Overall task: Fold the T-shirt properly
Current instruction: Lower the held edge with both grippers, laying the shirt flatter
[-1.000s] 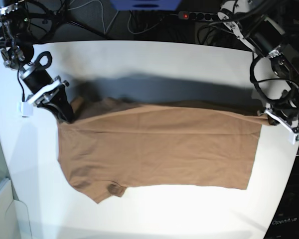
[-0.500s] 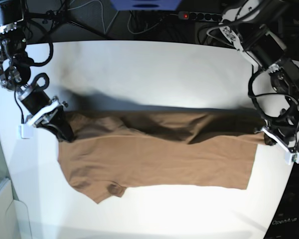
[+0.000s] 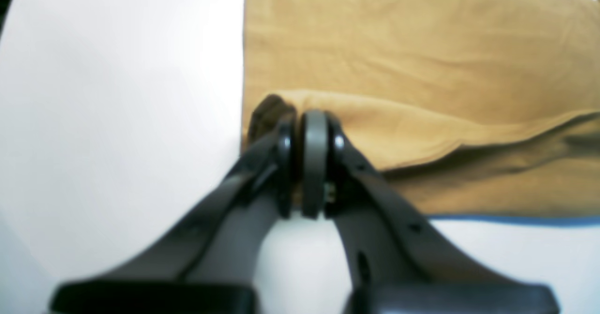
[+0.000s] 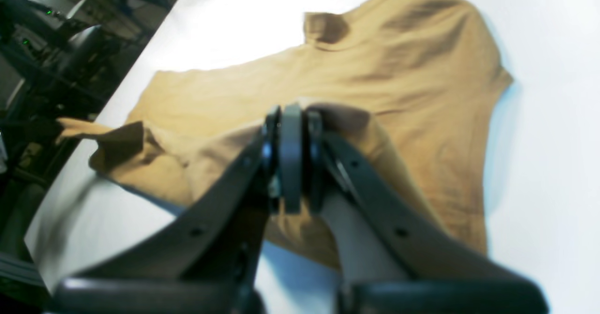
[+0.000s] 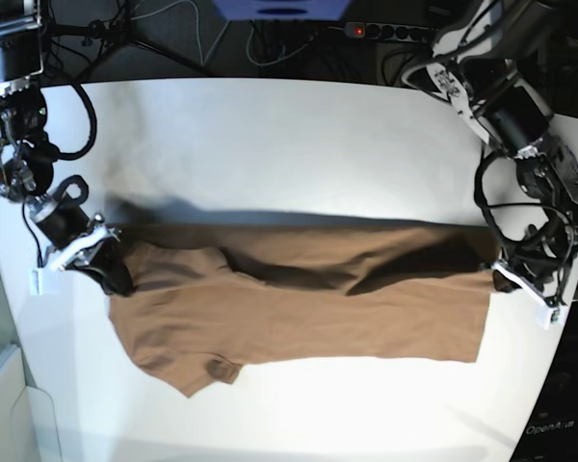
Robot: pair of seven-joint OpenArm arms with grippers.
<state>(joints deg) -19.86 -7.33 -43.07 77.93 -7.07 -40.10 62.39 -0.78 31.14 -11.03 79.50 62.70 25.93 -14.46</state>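
Note:
The tan T-shirt [image 5: 308,327] lies lengthwise across the white table [image 5: 289,144], its far edge lifted and doubled toward the near side. A short sleeve with a darker spot [image 5: 218,368] points at the near left. My right gripper [image 5: 116,281] is shut on the shirt's far-left corner; the right wrist view shows this gripper [image 4: 290,117] pinching a fold of the T-shirt [image 4: 398,70]. At the far-right corner my left gripper [image 5: 496,272] is shut on the hem; the left wrist view shows it [image 3: 307,122] clamped on a raised fold of the T-shirt [image 3: 398,47].
A power strip [image 5: 385,31] and cables lie beyond the table's far edge, beside a blue object [image 5: 279,8]. A clear bin [image 5: 0,385] stands off the table's near-left corner. Bare white tabletop shows behind and in front of the shirt.
Both grippers have moved toward the near edge, dragging the shirt's far edge with them. The lifted fold now lies further over the lower layer.

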